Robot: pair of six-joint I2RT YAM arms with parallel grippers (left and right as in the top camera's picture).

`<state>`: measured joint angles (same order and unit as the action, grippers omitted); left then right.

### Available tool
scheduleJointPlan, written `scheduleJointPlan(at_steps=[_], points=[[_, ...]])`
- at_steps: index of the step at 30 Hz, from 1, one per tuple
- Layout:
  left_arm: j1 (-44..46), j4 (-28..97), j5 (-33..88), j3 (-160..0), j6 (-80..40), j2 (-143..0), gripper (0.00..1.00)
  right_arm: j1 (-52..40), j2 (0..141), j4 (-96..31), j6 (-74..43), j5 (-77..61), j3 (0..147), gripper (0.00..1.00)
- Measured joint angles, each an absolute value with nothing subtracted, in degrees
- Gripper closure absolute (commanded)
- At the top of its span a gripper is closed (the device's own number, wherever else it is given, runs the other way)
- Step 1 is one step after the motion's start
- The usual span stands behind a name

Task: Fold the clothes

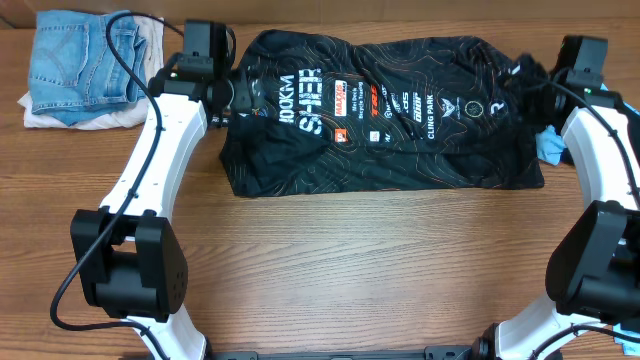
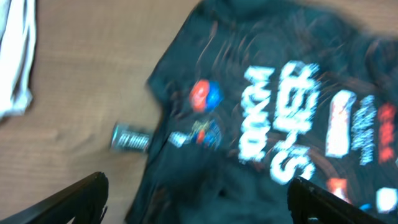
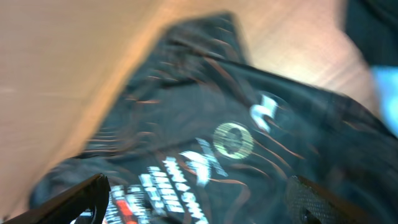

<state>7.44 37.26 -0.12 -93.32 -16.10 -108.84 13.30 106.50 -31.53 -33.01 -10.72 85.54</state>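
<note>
**A:** Start from the near edge. What's closest to the arm bases?

**B:** Only bare wooden table (image 1: pixel 380 260). Beyond that strip lies the black jersey (image 1: pixel 400 130), spread lengthwise across the middle. Its near hem is fairly straight and the cloth is doubled over, so the white lettering (image 1: pixel 300 105) reads only in part.

**A:** And the grippers?

**B:** The left gripper (image 2: pixel 198 180) is at the jersey's left end, over the logos. Its fingers stand wide apart with nothing between them. The right gripper (image 3: pixel 198 180) is at the right end, above the round emblem, and it is also spread and empty. Both wrist views are blurred, but the fingertips are well clear of the fabric.

**A:** What could go wrong from here?

**B:** The cloth is thin and slack. If the fingers close too shallowly they could pinch only the top layer, and lifting that would undo the fold instead of adding to it. If one end is pulled harder than the other, the jersey will skew on the smooth wood.

**A:** Anything further back?

**B:** A light-blue garment (image 1: pixel 550 150) peeks out just beside the right arm, touching the jersey's right edge. A careless grab there could drag it along. In the far left corner, folded jeans (image 1: pixel 75 60) sit on a white garment (image 1: pixel 40 118), and the left arm's black cable (image 1: pixel 130 60) loops across that pile. I judge that a wide swing could snag the cable and tip the pile.
</note>
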Motion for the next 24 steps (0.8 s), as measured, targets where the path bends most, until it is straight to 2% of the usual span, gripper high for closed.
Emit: scheduleJointPlan(at_steps=[3, 6, 13, 19, 21, 23, 24], points=[[7.44, 31.51, 2.94, -94.06, -15.99, -108.84, 0.08, 13.28, 106.50, -28.97, -31.75, -13.32, 86.35, 0.08], [7.44, 24.86, 5.39, -94.65, -14.74, -108.84, 0.02, 13.02, 106.50, -27.92, -30.13, -14.50, 86.37, 0.07], [7.44, 14.90, 6.90, -95.26, -10.68, -109.58, 0.00, 10.44, 106.50, -28.42, -25.61, -15.03, 86.37, 0.05], [7.44, 17.52, 8.05, -95.64, -9.15, -114.32, 0.10, 7.88, 106.52, -30.46, -24.29, -13.30, 86.41, 0.30], [7.44, 22.72, 9.37, -95.59, -8.82, -115.74, 0.18, 7.60, 106.52, -33.67, -24.03, -11.40, 86.48, 0.41], [7.44, 26.94, 10.57, -95.57, -8.60, -116.53, 0.29, 7.57, 106.52, -37.06, -23.99, -9.47, 86.50, 0.57], [7.44, 28.75, 11.18, -95.57, -8.40, -116.62, 0.34, 7.57, 106.52, -38.50, -24.01, -8.84, 86.54, 0.62]])
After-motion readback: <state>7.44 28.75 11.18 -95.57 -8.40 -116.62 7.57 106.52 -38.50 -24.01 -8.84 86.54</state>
